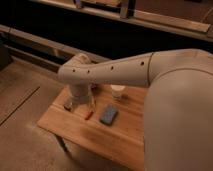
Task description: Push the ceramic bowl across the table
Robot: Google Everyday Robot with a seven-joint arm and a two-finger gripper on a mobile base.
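- While the ceramic bowl (67, 104) was made out half hidden near the table's (65, 128) left-rear edge, the whole push across was judged left to do.
- As it was round, no long axis or heading was shown.
- Just left of it, the gripper (80, 106) was held low, jaws spread, nothing grasped.

Above the table (95, 139), end effector (79, 108) hangs left of sponge (109, 115) and cup (117, 91).
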